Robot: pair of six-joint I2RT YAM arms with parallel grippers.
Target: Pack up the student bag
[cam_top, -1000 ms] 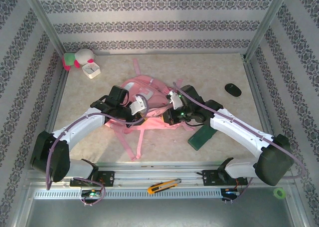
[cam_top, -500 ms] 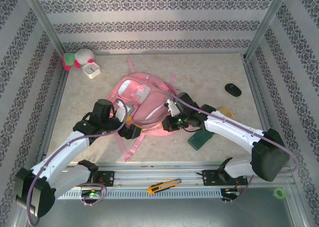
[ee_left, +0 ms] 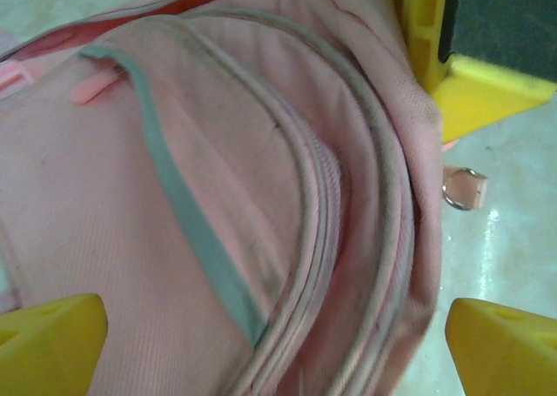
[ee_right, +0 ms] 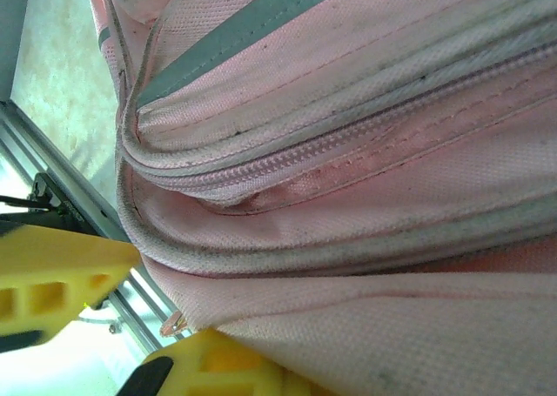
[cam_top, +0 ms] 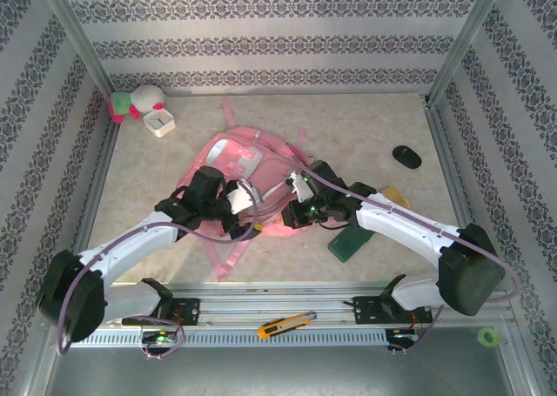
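Pink student bag (cam_top: 239, 161) — left claw (ee_left: 277, 348) agape.

Left hand (ee_left: 277, 344) spread, right hand (ee_right: 144, 326) clamped.

On my screen the student bag (ee_left: 130, 239) is soft woven cloth, matt, with a fine grainy weave. Its grey trim band (ee_left: 196, 231) looks smoother, and the zipper (ee_right: 348, 144) is pink fabric tape with small teeth. A small ring (ee_left: 456, 190) beside the bag shines like metal. The left gripper's fingers (ee_left: 48, 344) and the right gripper's fingers (ee_right: 52, 274) look to me like matt yellow plastic. The table (ee_left: 513, 231) is smooth and glossy, with a marble pattern. The front rail (cam_top: 278, 293) is bare ribbed metal.
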